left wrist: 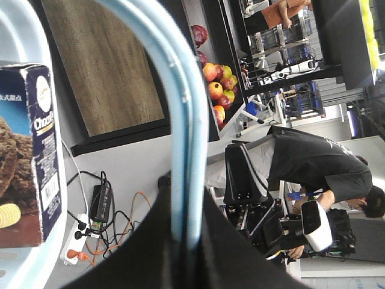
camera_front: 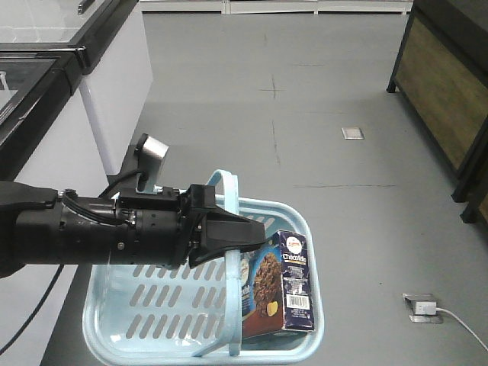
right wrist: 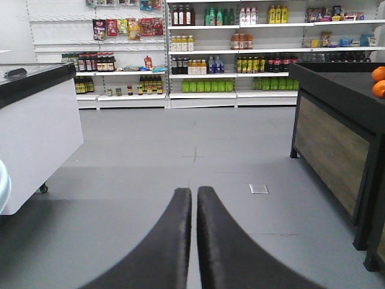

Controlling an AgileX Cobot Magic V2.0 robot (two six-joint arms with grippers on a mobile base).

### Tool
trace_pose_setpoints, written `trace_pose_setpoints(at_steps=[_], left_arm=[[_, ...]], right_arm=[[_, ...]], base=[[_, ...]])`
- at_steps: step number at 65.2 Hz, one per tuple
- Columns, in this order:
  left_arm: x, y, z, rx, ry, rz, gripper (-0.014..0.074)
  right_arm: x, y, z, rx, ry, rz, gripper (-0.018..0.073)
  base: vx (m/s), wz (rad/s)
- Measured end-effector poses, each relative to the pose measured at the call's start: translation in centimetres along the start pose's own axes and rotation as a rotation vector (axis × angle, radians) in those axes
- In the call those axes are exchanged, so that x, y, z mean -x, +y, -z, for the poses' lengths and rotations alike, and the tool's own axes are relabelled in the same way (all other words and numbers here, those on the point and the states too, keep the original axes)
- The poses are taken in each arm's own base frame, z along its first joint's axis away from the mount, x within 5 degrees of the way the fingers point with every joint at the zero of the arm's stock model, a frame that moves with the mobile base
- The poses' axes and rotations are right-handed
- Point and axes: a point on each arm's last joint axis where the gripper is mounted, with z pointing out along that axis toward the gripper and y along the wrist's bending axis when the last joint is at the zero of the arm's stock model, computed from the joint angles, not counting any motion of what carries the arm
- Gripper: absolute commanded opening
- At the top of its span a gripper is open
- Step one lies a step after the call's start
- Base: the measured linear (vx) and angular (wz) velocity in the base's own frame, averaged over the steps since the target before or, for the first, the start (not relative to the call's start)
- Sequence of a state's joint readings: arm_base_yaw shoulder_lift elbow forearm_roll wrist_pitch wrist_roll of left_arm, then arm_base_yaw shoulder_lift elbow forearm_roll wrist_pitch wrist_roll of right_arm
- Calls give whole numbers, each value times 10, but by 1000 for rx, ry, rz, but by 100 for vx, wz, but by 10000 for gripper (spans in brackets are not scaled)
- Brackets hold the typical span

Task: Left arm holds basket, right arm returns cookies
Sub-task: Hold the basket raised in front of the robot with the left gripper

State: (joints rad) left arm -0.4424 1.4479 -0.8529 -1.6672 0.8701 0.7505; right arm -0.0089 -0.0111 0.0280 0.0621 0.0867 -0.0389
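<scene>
Holds the basket (camera_front: pixel 164 301) by its handle (camera_front: pixel 226 187), pinched in the left gripper (camera_front: pixel 259 236), with the cookies (camera_front: pixel 278 286) upright inside by its right wall and the right gripper (right wrist: pixel 194 191) pressed together, empty, facing open floor (right wrist: pixel 180 144): return apparently not begun.

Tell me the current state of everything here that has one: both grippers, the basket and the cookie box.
basket: handle raised, held by the left gripper.
left gripper: shut on the basket handle.
right gripper: shut, empty.
cookies: upright inside the basket, not gripped.
</scene>
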Motion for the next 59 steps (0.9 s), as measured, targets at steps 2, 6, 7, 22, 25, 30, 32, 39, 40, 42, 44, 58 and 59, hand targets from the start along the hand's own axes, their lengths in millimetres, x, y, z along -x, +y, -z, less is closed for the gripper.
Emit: trace_pose_setpoints(at_steps=[2,6,7,22,25,30,32,39,40,42,44,58,59], left_arm=[[0,0,0,0,0,0,-3],[0,0,0,0,0,0,-3],[0,0,0,0,0,0,-3],[0,0,0,2,2,-2,-3],[0,0,0,2,2,-2,-3],[0,0,0,2,2,-2,-3],[0,0,0,2,2,-2,-3],[0,0,0,2,2,-2,-3],[0,0,0,2,2,-2,-3],[0,0,0,2,2,-2,-3],[0,0,0,2,2,-2,-3],[0,0,0,2,2,-2,-3],[0,0,0,2,2,-2,-3]], right_arm=[[0,0,0,0,0,0,-11],[0,0,0,0,0,0,-11],[0,0,0,0,0,0,-11],[0,0,0,0,0,0,-11],[0,0,0,0,0,0,-11],[0,0,0,0,0,0,-11],[0,0,0,0,0,0,-11],[0,0,0,0,0,0,-11],[0,0,0,0,0,0,-11],[0,0,0,0,0,0,-11],[0,0,0,0,0,0,-11],[0,0,0,0,0,0,-11],[0,0,0,0,0,0,-11]], base=[[0,0],[0,0],[0,0],[0,0],[0,0],[0,0],[0,0],[0,0],[0,0],[0,0],[0,0],[0,0],[0,0]])
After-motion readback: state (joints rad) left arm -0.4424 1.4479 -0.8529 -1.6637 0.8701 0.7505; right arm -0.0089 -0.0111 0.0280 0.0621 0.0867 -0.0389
